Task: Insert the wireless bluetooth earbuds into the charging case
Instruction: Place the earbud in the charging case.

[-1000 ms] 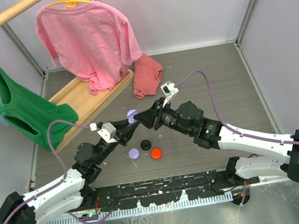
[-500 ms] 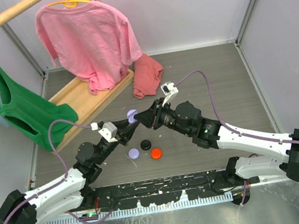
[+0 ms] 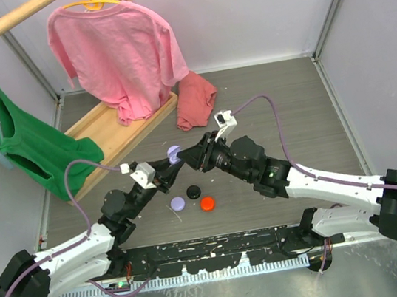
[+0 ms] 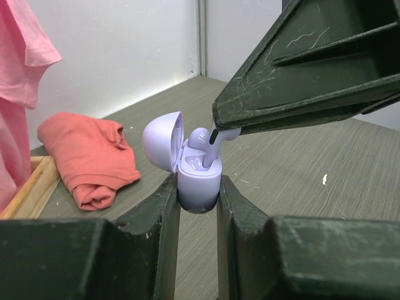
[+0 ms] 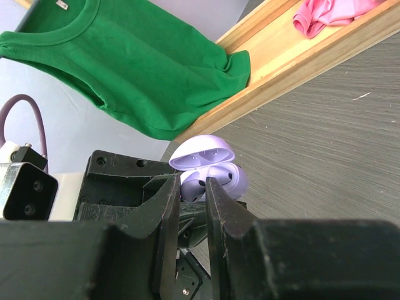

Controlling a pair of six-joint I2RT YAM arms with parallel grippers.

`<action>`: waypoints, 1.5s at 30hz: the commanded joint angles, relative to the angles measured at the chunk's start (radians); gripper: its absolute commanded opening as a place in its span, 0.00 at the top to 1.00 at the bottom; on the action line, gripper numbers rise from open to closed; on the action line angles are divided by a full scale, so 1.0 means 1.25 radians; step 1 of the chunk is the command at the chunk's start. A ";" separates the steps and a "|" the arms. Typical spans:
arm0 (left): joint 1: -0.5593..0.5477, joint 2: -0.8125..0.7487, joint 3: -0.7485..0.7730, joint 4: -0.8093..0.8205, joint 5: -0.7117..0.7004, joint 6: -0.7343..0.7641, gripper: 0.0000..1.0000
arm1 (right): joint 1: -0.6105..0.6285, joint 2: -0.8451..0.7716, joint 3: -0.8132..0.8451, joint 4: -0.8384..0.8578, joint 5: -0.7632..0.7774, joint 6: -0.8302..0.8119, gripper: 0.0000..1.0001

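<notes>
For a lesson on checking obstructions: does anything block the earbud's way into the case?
Nothing visible does. The left gripper holds the case with its lid swung back. The earbud, pinched in the right gripper, is right at the case's open top.

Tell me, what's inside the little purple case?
A lavender earbud, partly in the open case, pinched by the right end effector. The rest of the inside is hidden behind that earbud, so I can't tell what's there.
</notes>
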 commanded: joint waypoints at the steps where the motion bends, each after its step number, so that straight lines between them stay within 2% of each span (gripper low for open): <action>1: 0.004 -0.020 0.008 0.115 -0.065 -0.001 0.99 | 0.014 0.003 -0.016 0.003 -0.002 0.018 0.74; 9: 0.005 -0.008 0.010 0.110 -0.032 -0.001 0.99 | 0.017 0.013 -0.017 0.021 -0.004 0.032 0.70; 17: 0.004 -0.003 0.008 0.094 -0.034 0.005 0.99 | 0.016 0.000 -0.028 0.041 -0.012 0.007 0.62; 23: 0.005 -0.003 0.002 0.080 -0.027 0.004 0.99 | 0.016 -0.059 -0.022 0.041 -0.024 -0.079 0.50; 27: 0.005 -0.010 -0.001 0.062 -0.010 0.000 0.99 | 0.016 -0.100 0.006 -0.017 -0.031 -0.163 0.41; 31: 0.005 -0.027 0.002 0.042 0.024 -0.014 0.99 | 0.016 -0.102 0.045 -0.076 -0.058 -0.221 0.37; 38: 0.005 -0.088 0.026 -0.029 0.082 -0.030 0.99 | 0.016 -0.062 0.083 -0.102 -0.149 -0.251 0.35; 45: 0.004 -0.101 0.034 -0.047 0.099 -0.038 0.99 | 0.016 -0.055 0.091 -0.098 -0.195 -0.269 0.36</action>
